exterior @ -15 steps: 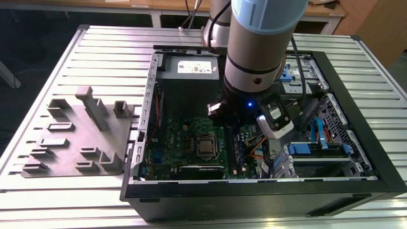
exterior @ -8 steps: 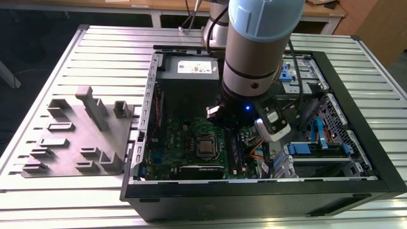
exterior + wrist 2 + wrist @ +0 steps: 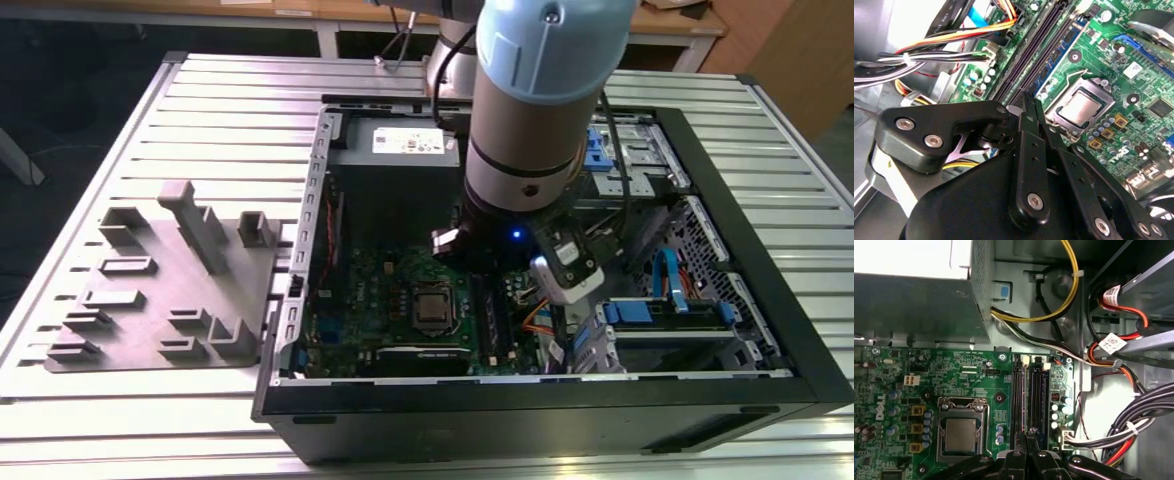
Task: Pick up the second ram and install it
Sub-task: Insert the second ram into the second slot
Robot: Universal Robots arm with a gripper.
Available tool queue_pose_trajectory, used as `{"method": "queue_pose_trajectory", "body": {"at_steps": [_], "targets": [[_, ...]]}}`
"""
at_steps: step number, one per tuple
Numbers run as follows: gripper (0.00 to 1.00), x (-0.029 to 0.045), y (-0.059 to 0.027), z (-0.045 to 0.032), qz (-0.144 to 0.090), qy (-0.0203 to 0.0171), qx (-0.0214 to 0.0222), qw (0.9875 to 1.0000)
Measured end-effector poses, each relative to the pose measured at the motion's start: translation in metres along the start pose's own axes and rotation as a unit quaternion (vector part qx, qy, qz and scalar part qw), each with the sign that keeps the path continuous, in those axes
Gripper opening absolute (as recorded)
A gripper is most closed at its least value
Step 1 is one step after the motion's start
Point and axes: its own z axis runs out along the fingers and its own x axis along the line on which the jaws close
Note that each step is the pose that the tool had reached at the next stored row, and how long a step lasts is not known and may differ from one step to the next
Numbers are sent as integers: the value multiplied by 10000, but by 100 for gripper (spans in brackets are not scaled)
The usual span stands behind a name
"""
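The pincer (image 3: pixel 1027 434) stands low inside the open computer case (image 3: pixel 534 410), with its two fingers (image 3: pixel 1024 150) drawn almost together and only a thin dark slit between the tips. As I judge it, that slit holds the top edge of the second ram (image 3: pixel 1026 395), so the pincer is narrow and closed on the stick rather than empty. The pinch itself is hard to make out.

Taking the processor socket (image 3: pixel 961 432) as the landmark, the stick lies just beside it in the bank of memory slots (image 3: pixel 490 325). That bank is on the exterior view's right of the socket. It sits between the socket and the bundled cables (image 3: pixel 1134 430).

The stick's long axis runs parallel to the socket's near edge and straight along the slot. In both wrist views it leads directly away from the fingertips. The stick is therefore directly under the pincer, in line with the slot and not offset to either side.

The second ram shows edge-on as a long, narrow, dark strip about as long as the slot. A white latch (image 3: pixel 1025 360) sits at its far end. Whether it is pressed fully home or only resting in the slot mouth, I cannot tell.

The grey fixture block (image 3: pixel 160 290) sits on the table (image 3: pixel 227 90), well away from the socket, and I see no stick in it.
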Motion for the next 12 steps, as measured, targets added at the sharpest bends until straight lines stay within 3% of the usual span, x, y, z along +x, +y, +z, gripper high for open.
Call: {"method": "queue_pose_trajectory", "body": {"at_steps": [3,12], "targets": [[8,7,-3,39,0,0,0,10000],[8,9,-5,62,0,0,0,10000]]}}
